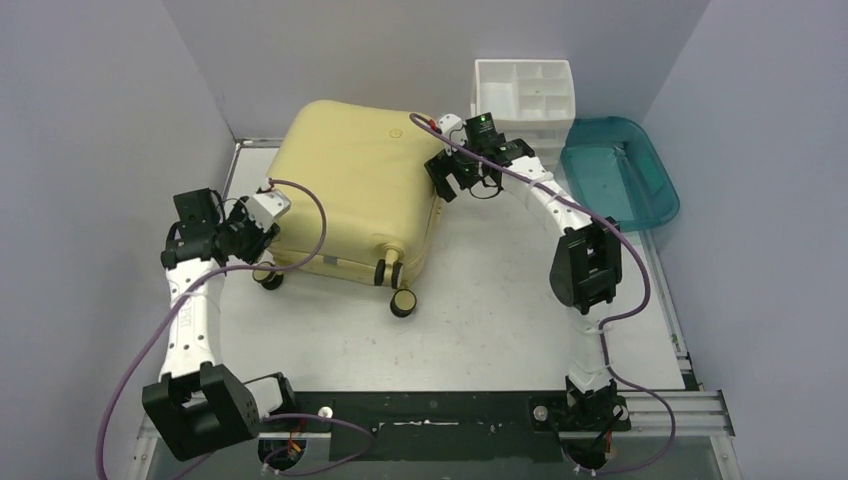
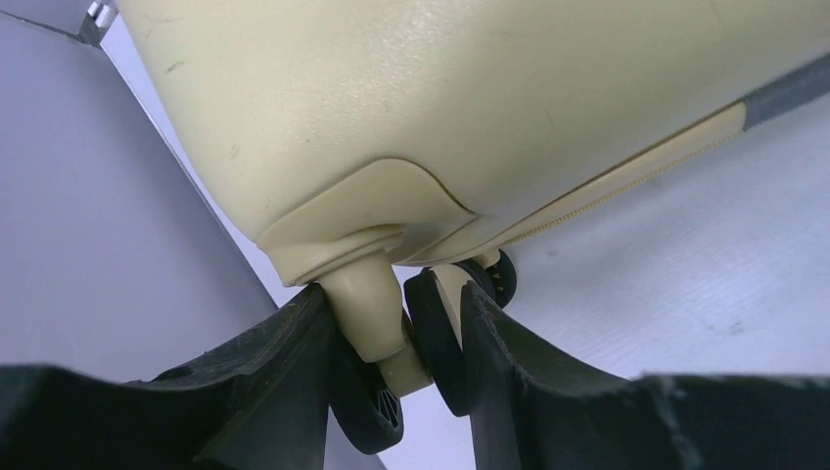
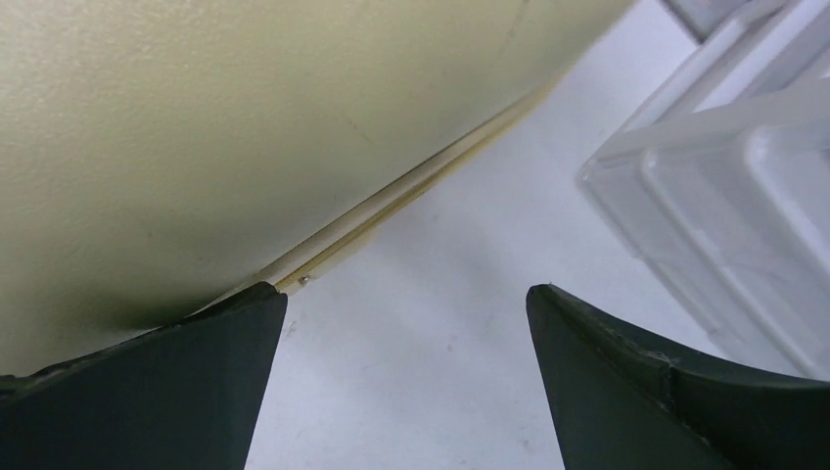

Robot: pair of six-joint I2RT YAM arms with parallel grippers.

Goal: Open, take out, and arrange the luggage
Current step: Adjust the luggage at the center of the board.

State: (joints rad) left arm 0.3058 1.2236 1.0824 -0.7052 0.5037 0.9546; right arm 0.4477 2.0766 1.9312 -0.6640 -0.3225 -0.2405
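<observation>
Desk (image 1: 480, 300) seen from above, with 2 wrist views; described near to far.

(a) Left end effector (image 2: 391, 305): low at the near-left corner of the luggage (image 1: 350, 180), clenched part-way on a wheel (image 2: 431, 333). One finger presses the pale caster stem and the black disc beside it, and the other presses the second black disc. The stem and both discs fill the gap. A second wheel (image 2: 499, 279) shows just behind the grasped one.

(b) Luggage: lies flat on the desk, left of centre and toward the far side, with its wheeled end facing the near edge. The shell is shut, and the zip seam runs unbroken along the visible sides. 2 more wheels stand at the near-right corner. The lower one rests on the desk.

(c) Right end effector (image 3: 406, 294): released, jaws spread wide, nothing between them but bare desk. It sits at the right side of the luggage near the far corner. One fingertip lies against or just beside the seam; contact cannot be told.

(d) White organizer (image 1: 525, 100): just beyond the right end effector at the far wall, hemming it in against the luggage.

(e) Teal tray (image 1: 618, 170): right of the organizer, touching or nearly touching it.
</observation>
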